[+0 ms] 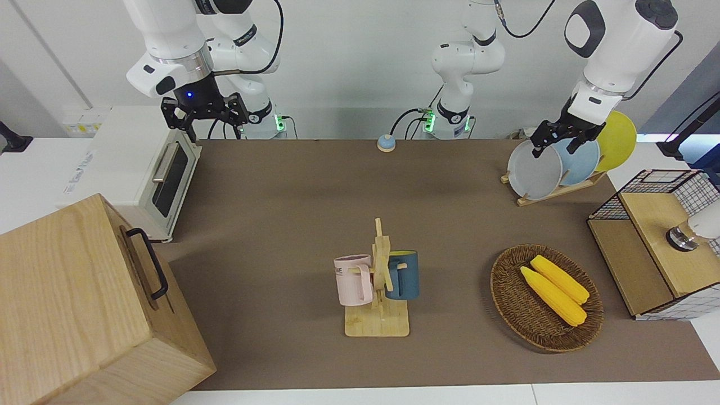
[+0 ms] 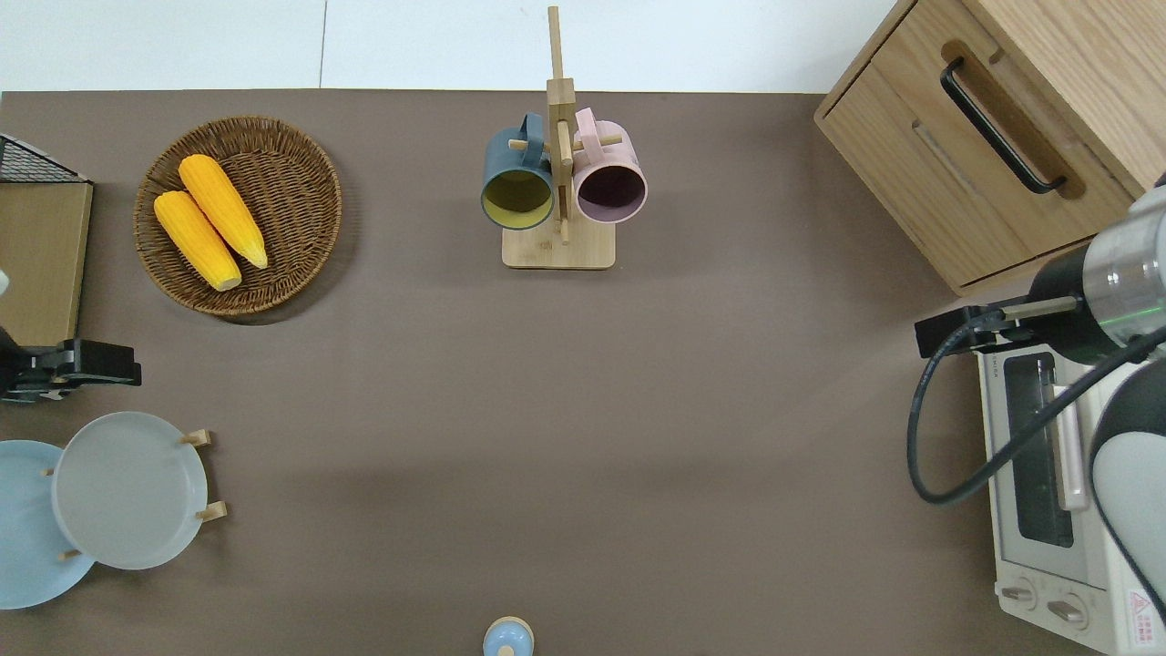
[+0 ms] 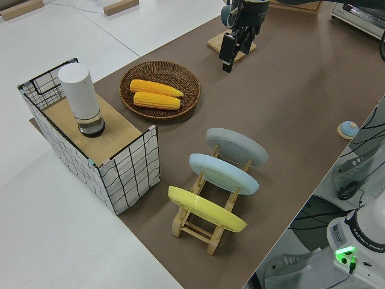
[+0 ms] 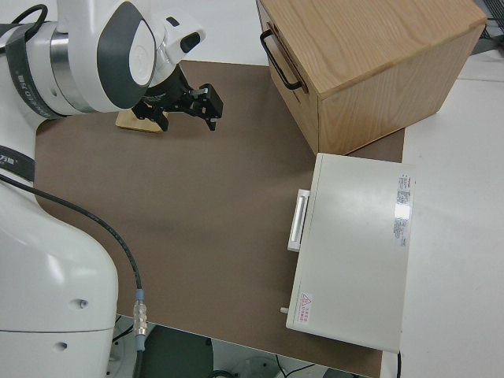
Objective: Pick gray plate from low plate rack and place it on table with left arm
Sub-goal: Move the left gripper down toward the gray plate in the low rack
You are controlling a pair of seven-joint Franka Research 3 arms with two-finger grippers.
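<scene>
The gray plate (image 1: 534, 169) stands slanted in the low plate rack (image 1: 562, 190) at the left arm's end of the table (image 1: 281, 197), in the slot farthest from the robots. It also shows in the overhead view (image 2: 127, 489) and the left side view (image 3: 236, 146). My left gripper (image 1: 554, 147) is open and empty, up in the air. The overhead view shows the left gripper (image 2: 91, 369) over bare table just beside the gray plate's rim, apart from it. The right arm is parked, its gripper (image 1: 205, 112) open.
A light blue plate (image 1: 582, 160) and a yellow plate (image 1: 619, 140) stand in the same rack. A wicker basket (image 1: 506, 292) holds two corn cobs. A wire-sided shelf (image 1: 658, 242), a mug stand (image 1: 379, 281), a wooden cabinet (image 1: 84, 304) and a toaster oven (image 1: 152, 169) are around the table.
</scene>
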